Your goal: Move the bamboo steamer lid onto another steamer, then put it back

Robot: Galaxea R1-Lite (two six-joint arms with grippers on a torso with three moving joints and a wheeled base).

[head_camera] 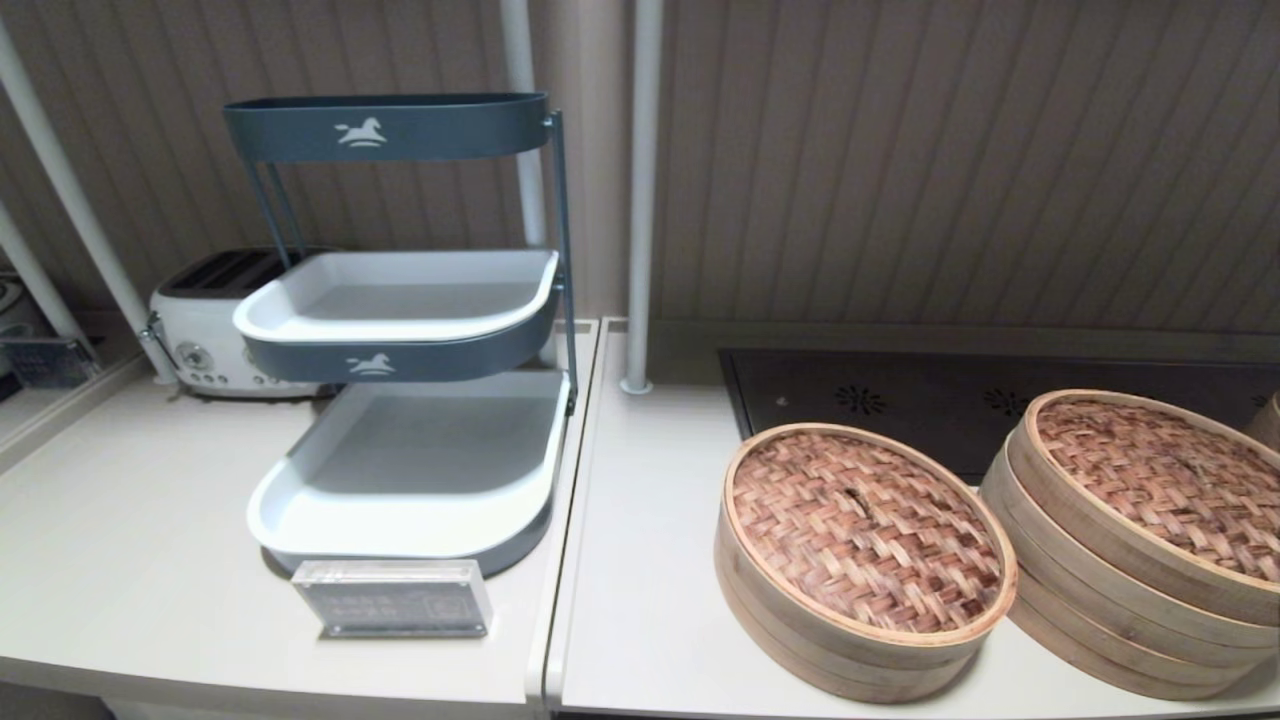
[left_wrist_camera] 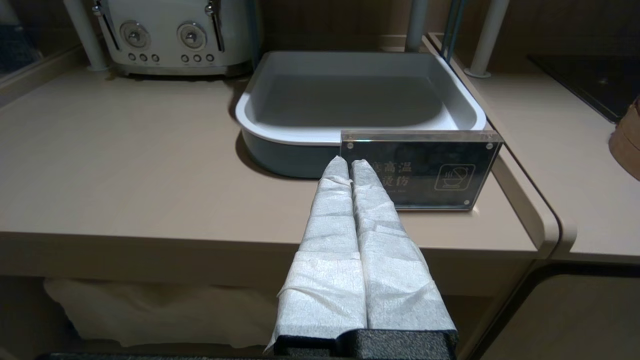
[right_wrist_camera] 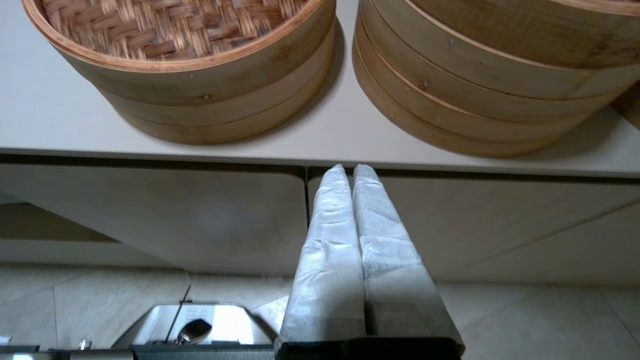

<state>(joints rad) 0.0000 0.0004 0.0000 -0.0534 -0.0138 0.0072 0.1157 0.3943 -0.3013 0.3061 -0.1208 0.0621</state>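
The bamboo steamer lid (head_camera: 865, 530) with its reddish-brown woven top and small dark centre loop rests on the low steamer on the right counter; its woven top (right_wrist_camera: 170, 25) also shows in the right wrist view. Right beside it stands the taller steamer (head_camera: 1130, 530) of stacked pale rings (right_wrist_camera: 480, 85), wearing its own woven lid. Neither arm shows in the head view. My right gripper (right_wrist_camera: 348, 169) is shut and empty, below the counter's front edge, in front of the gap between the two steamers. My left gripper (left_wrist_camera: 348, 161) is shut and empty, before the left counter's front edge.
A three-tier grey-and-white tray rack (head_camera: 410, 420) stands on the left counter, with a clear acrylic sign (head_camera: 393, 597) in front and a white toaster (head_camera: 215, 320) behind. A dark cooktop panel (head_camera: 950, 400) lies behind the steamers. White poles (head_camera: 640, 200) rise at the back.
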